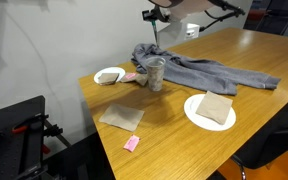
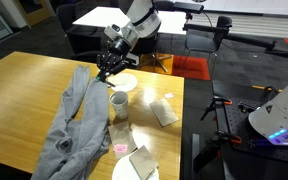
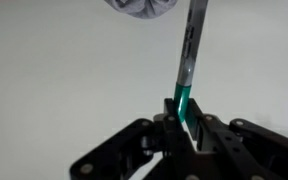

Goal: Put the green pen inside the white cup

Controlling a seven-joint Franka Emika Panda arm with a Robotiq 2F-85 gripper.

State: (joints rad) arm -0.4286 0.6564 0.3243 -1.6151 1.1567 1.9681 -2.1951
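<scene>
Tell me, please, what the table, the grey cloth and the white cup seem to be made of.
The table: wood or wood-look laminate, smooth, light brown with grain streaks. The grey cloth: soft matte fabric, lying in crumpled folds. The white cup: likely paper or plastic, white with a mottled greyish pattern; too small to tell which.

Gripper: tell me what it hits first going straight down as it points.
Likely the grey cloth, the held green pen touching first; the white cup looks close, but depth is unclear.
</scene>
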